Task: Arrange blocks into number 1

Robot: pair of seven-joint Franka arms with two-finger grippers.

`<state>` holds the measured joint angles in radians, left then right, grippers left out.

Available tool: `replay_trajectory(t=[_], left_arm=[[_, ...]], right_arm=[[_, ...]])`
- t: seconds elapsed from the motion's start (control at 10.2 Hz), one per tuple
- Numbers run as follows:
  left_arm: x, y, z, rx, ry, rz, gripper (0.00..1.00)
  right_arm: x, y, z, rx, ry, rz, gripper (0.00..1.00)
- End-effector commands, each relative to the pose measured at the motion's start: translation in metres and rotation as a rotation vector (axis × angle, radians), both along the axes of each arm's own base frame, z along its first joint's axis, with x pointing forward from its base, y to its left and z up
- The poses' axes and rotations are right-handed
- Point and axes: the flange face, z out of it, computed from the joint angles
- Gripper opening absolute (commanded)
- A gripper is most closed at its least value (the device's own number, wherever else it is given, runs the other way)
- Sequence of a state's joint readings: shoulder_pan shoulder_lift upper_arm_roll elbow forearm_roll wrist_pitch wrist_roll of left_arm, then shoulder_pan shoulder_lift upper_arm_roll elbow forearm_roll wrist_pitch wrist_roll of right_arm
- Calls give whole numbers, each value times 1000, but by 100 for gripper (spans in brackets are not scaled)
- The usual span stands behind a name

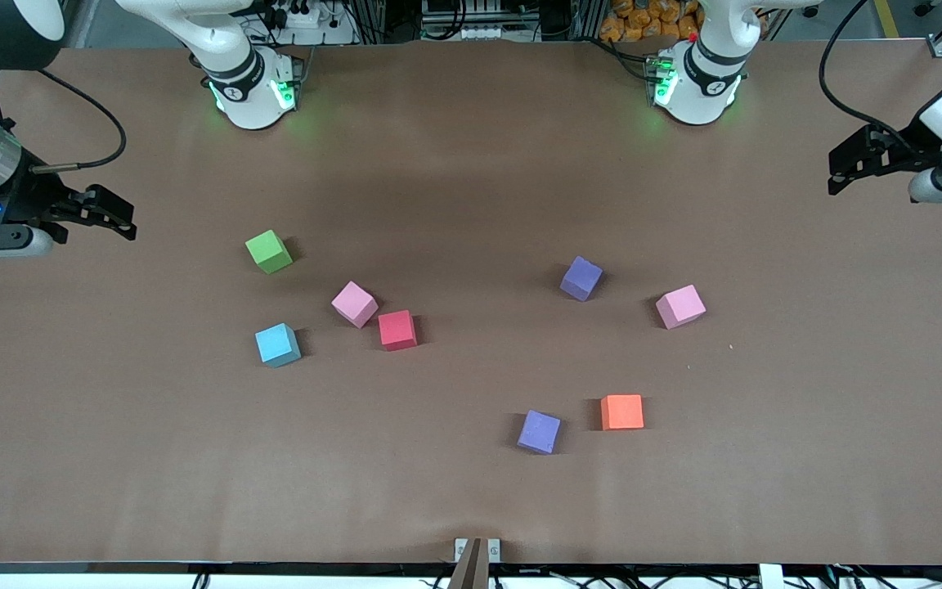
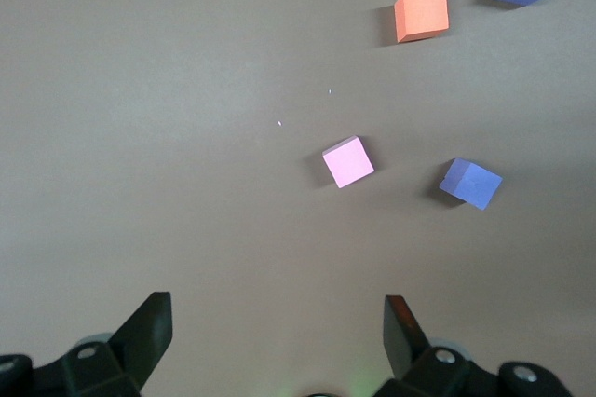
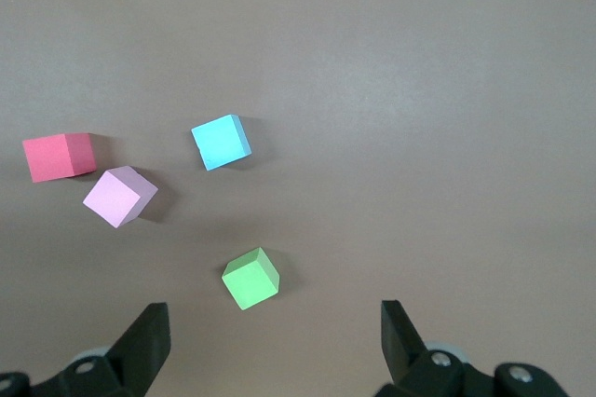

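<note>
Nothing is arranged yet: eight small matte cubes (image 1: pixel 396 330) lie scattered on the brown tabletop (image 1: pixel 471 164). The left gripper (image 1: pixel 847 168) and right gripper (image 1: pixel 115 217) wait wide and empty over its ends.

We see a work table (image 1: pixel 471 507) covered edge to edge with a matte brown sheet; the sheet shows faint creases and shallow ripples near the edge nearest the front camera. Lighting is even and diffuse, and we note a darker band of shade across the middle of the surface. Green light tints the sheet in two patches (image 1: pixel 651 123) at the farthest edge. Above that edge we see aluminium frame rails, black cables (image 1: pixel 835 57) and a power strip (image 1: pixel 299 16), plus a heap of orange objects (image 1: pixel 643 20) that we cannot identify. A small metal bracket (image 1: pixel 477 550) sits at the middle of the nearest edge, with cables below it.
</note>
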<state>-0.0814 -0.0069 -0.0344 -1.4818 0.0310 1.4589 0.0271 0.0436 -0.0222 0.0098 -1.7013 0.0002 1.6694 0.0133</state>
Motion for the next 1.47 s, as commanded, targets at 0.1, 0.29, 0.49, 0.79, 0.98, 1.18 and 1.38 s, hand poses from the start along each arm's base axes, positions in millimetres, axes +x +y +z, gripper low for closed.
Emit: replay_trajectory(t=[0.1, 0.29, 0.49, 0.79, 0.98, 1.18, 1.38], left_arm=[[-4, 1, 4, -17, 14, -12, 100], [0, 3, -4, -4, 28, -4, 100], [8, 5, -35, 20, 88, 0, 100], [32, -1, -96, 51, 190, 41, 100], [45, -10, -139, 51, 200, 31, 100], [48, -14, -179, 44, 167, 85, 100], [47, -22, -223, 39, 134, 120, 100]], right_arm=[[-7, -5, 1, 18, -6, 2, 100], [-7, -7, 1, 18, -4, -2, 100], [-7, -7, 1, 18, -4, -2, 100], [-7, -7, 1, 18, -4, -2, 100], [-7, -7, 1, 18, -4, -2, 100], [-4, -6, 6, 17, -12, -2, 100], [6, -11, 27, 3, -37, -2, 100]])
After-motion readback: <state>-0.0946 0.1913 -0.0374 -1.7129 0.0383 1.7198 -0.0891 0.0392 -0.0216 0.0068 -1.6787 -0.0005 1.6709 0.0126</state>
